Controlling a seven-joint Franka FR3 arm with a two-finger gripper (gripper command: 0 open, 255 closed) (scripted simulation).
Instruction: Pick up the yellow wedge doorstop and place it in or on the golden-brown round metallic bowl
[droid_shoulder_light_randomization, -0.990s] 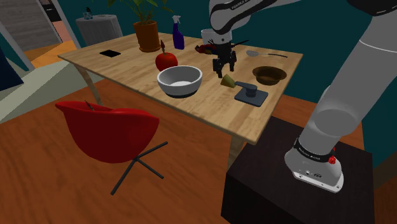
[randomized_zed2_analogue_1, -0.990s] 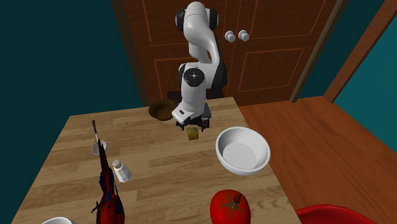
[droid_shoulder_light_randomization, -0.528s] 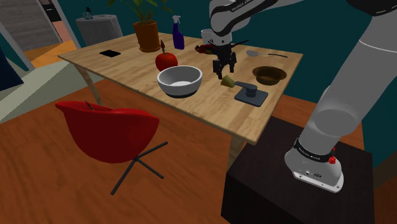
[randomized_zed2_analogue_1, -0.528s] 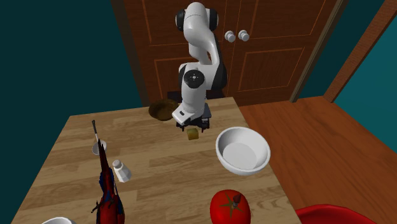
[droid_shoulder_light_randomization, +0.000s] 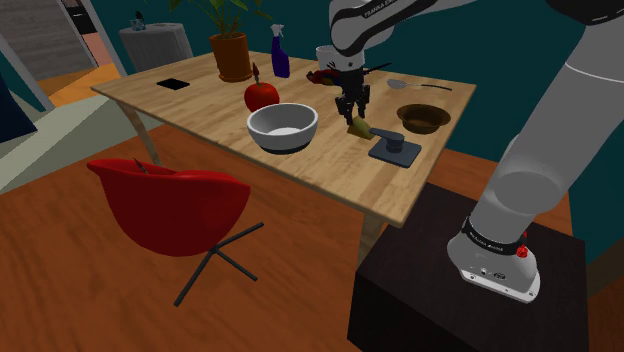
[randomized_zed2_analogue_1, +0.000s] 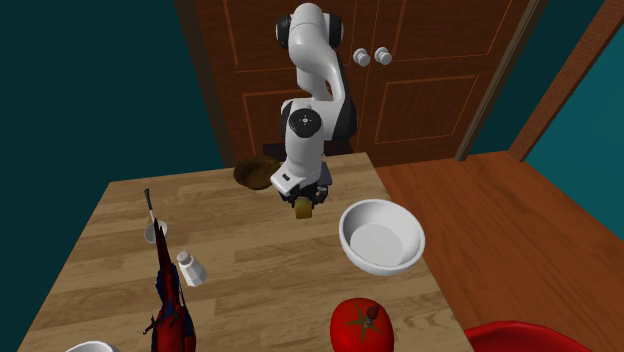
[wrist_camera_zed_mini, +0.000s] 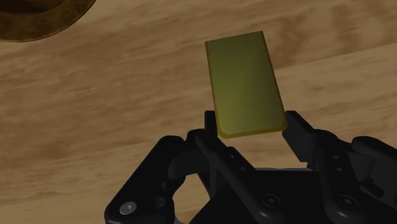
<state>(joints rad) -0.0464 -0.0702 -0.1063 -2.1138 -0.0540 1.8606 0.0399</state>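
- Against half a second ago, the gripper (droid_shoulder_light_randomization: 355, 113) has come lower and its fingers have drawn in around the yellow wedge doorstop (droid_shoulder_light_randomization: 358, 127).
- The doorstop sits on the wooden table (droid_shoulder_light_randomization: 200, 100), near the brown bowl (droid_shoulder_light_randomization: 422, 118) but apart from it.
- In the wrist view the fingers (wrist_camera_zed_mini: 211, 127) clamp the doorstop's near end. In the shoulder view that contact is too small to judge.

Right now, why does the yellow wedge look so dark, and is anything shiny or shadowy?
Wrist view: the wedge looks dull olive, flatly lit, no glare. Shoulder view: the white bowl is bright inside, with a dark shadow under its rim on the table. Second exterior view: the brown bowl sits dim beside the arm; nothing looks blurred.
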